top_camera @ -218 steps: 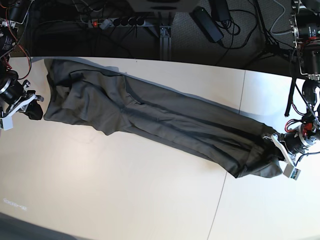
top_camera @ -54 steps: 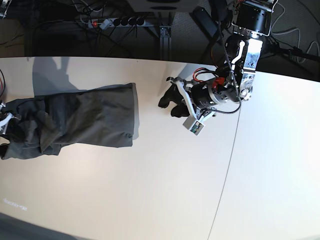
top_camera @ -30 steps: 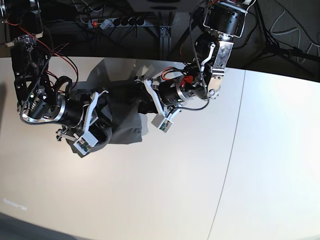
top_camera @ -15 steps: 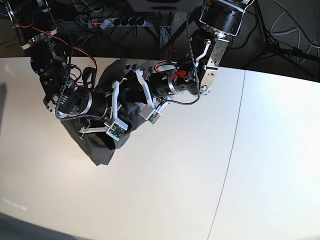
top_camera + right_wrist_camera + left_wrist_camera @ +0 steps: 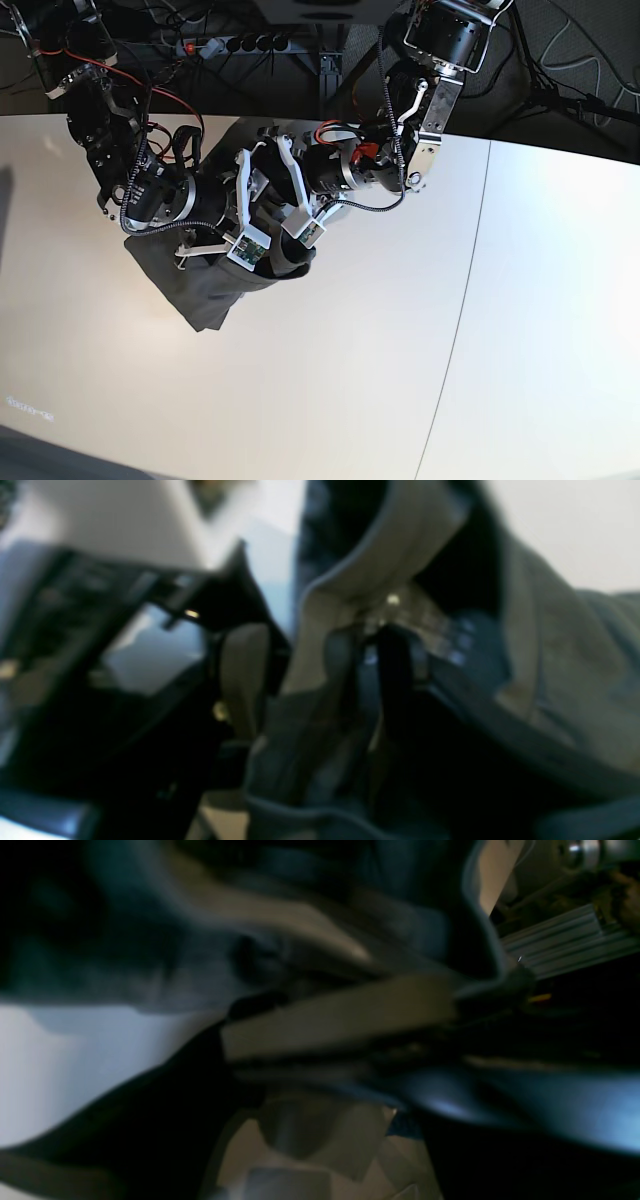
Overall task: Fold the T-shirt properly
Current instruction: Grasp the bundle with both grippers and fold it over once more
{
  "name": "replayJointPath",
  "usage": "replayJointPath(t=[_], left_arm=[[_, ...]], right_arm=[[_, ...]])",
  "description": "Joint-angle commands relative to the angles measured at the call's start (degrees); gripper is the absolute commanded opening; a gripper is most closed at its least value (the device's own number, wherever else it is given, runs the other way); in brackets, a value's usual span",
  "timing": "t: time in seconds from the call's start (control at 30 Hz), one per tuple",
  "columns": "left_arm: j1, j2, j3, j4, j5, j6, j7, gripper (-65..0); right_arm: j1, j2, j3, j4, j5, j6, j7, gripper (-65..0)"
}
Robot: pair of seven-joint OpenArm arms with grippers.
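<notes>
The dark olive-grey T-shirt (image 5: 200, 290) lies bunched in a thick wad on the table's left half, its lower corner spread towards the front. Both arms meet on top of it. My right gripper (image 5: 235, 215) comes in from the left. In the blurred right wrist view its dark fingers (image 5: 395, 660) stand apart with T-shirt (image 5: 550, 630) folds and a hem around them. My left gripper (image 5: 290, 195) reaches in from the right with its jaws spread. In the left wrist view one pale finger (image 5: 340, 1015) crosses the frame amid blurred T-shirt (image 5: 150, 965) cloth.
The pale table (image 5: 450, 380) has a thin seam (image 5: 462, 300) running front to back right of the arms. Behind the table's far edge lie a power strip (image 5: 230, 43) and tangled cables. The left arm's column (image 5: 440, 60) rises at the back centre.
The bunched T-shirt has hardly moved on the table's left half. The left gripper has moved left into the cloth. The two grippers now overlap on the wad.
</notes>
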Motion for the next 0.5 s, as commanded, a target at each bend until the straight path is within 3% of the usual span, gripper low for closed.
replayJointPath(t=[0.0,0.37,0.43,0.47], left_arm=[[-0.02,-0.76,-0.61,0.63,3.13,0.96,3.41,-29.6],[0.02,-2.25,-9.99,2.45,2.32,0.96,8.57,-29.6],[0.02,-2.36,-12.59,2.45,1.99,0.96,9.38,-29.6],[0.04,-2.78,-13.81,2.62,1.29,0.96,9.33,-30.0]], right_arm=[[0.94,0.44,0.35,1.75,1.38,2.91,0.96,-30.3],[4.90,0.35,2.10,4.42,2.14,2.60,1.90,-31.5],[5.40,0.24,4.61,4.42,-0.33,1.92,4.37,-41.7],[5.64,0.24,6.05,4.37,-1.55,1.55,5.90,-51.2]])
